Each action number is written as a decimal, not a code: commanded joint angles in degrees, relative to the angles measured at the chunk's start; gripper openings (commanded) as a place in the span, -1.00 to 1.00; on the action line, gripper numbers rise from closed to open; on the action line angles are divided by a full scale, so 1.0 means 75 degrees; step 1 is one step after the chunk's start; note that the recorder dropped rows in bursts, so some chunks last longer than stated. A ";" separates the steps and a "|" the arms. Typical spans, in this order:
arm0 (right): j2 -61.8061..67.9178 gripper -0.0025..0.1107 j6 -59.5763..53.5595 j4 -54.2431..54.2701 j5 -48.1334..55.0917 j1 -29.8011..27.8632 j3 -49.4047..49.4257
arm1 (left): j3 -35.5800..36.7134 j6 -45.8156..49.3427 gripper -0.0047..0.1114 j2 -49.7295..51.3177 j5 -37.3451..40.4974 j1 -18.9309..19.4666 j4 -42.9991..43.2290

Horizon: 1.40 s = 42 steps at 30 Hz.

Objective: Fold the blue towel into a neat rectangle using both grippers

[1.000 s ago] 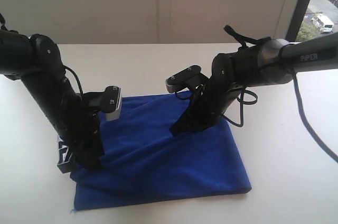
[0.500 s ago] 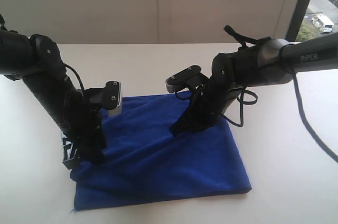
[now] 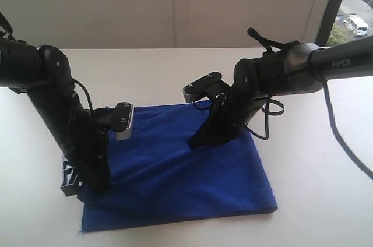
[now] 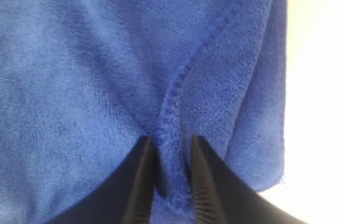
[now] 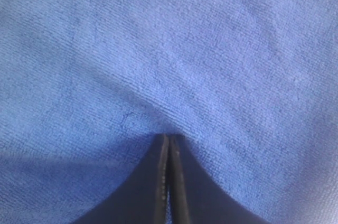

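The blue towel (image 3: 186,171) lies flat on the white table, folded over, with a hemmed edge running along its left side. My left gripper (image 3: 90,184) stands down at that left edge. In the left wrist view the left gripper (image 4: 170,142) has its jaws either side of a raised ridge of the towel's hem (image 4: 182,81), closing but not yet pinching it. My right gripper (image 3: 196,141) rests tip-down on the towel's far middle. In the right wrist view the right gripper (image 5: 169,137) is shut, its tips pressed against the towel (image 5: 200,49) with no cloth between them.
The white table (image 3: 320,159) spreads around the towel on all sides. A pale wall stands behind it, and a window (image 3: 355,8) is at the far right. The right arm's cable (image 3: 344,136) hangs over the table to the right.
My left arm has shifted slightly left and lower at the towel's edge, and its jaws have narrowed onto the hem. The right arm has not moved.
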 commanded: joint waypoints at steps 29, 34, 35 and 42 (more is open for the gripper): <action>0.0270 -0.96 -0.0022 -0.0024 0.0149 -0.0031 0.0068 | 0.0043 -0.0454 0.21 -0.0019 0.1767 -0.0023 -0.0354; 0.0270 -0.96 -0.0022 -0.0024 0.0161 -0.0031 0.0068 | 0.0028 -0.0764 0.32 -0.0052 0.1417 -0.0023 -0.0339; 0.0270 -0.96 -0.0022 -0.0024 0.0138 -0.0031 0.0068 | 0.0028 -0.0789 0.30 -0.0089 0.1332 -0.0023 -0.0339; -0.0492 -0.96 -0.0044 -0.0038 -0.0192 -0.0031 0.0068 | -0.0302 -0.0833 0.03 -0.0635 0.0402 -0.0023 -0.0326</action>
